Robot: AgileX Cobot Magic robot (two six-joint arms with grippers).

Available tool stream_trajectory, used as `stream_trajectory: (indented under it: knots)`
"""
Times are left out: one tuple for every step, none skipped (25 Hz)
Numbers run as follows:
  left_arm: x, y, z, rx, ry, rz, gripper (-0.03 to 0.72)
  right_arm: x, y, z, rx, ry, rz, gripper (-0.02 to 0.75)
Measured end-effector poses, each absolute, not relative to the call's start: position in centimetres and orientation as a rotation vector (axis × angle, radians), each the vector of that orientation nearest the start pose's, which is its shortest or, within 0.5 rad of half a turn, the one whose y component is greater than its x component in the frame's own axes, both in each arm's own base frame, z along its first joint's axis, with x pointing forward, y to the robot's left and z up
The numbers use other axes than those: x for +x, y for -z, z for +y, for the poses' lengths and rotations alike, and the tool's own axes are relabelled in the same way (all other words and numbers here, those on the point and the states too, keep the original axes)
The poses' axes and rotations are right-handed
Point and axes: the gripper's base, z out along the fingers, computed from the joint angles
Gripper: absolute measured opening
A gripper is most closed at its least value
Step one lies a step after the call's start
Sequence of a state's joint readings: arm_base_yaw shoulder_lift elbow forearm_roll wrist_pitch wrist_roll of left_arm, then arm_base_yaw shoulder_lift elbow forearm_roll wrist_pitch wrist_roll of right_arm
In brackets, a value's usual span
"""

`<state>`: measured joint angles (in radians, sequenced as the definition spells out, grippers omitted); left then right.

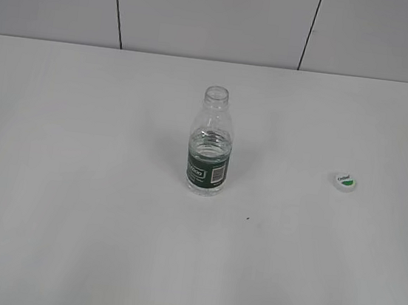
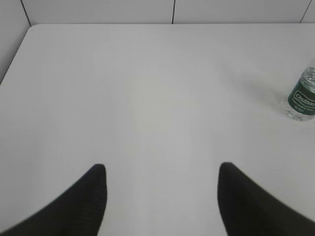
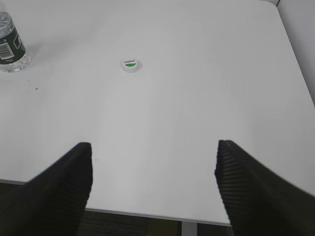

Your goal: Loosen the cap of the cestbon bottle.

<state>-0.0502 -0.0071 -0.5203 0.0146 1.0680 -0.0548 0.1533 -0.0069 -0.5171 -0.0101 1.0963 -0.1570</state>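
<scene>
Clear plastic bottle (image 1: 210, 144), green label, upright mid-table (image 1: 69, 218), neck uncapped. White cap (image 1: 345, 182) with green patch: I log it lying flat on the table, well to the bottle's right, apart from it. Left gripper (image 2: 162, 191): I read it partly open, empty, well away from the bottle. Right gripper (image 3: 153, 184): spread, empty, well short of the cap.

A plain white table (image 1: 69, 218) fills most of the exterior view, its far edge meeting a pale panelled wall (image 1: 206, 15) divided by thin dark vertical seams. The left wrist view shows the table's rounded far left corner. Under its near edge, in the right wrist view, lies dark grey floor (image 3: 118, 227). Lighting is even and soft.
</scene>
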Motion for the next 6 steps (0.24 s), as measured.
stream_trajectory:
  knots:
    - [-0.86,-28.22,0.16,-0.006,0.049,2.025,0.441,-0.92,-27.91,-0.23,-0.317,0.014,2.031,0.594]
    - [-0.86,-28.22,0.16,-0.006,0.049,2.025,0.442,-0.92,-27.91,-0.23,-0.317,0.014,2.031,0.594]
    - [-0.86,-28.22,0.16,-0.006,0.049,2.025,0.444,-0.92,-27.91,-0.23,-0.317,0.014,2.031,0.594]
    - [-0.86,-28.22,0.16,-0.006,0.049,2.025,0.444,-0.92,-27.91,-0.23,-0.317,0.014,2.031,0.594]
    - [-0.86,-28.22,0.16,-0.006,0.049,2.025,0.444,-0.92,-27.91,-0.22,-0.317,0.014,2.030,0.594]
    - [-0.86,-28.22,0.16,-0.006,0.049,2.025,0.444,-0.92,-27.91,-0.22,-0.317,0.014,2.031,0.594]
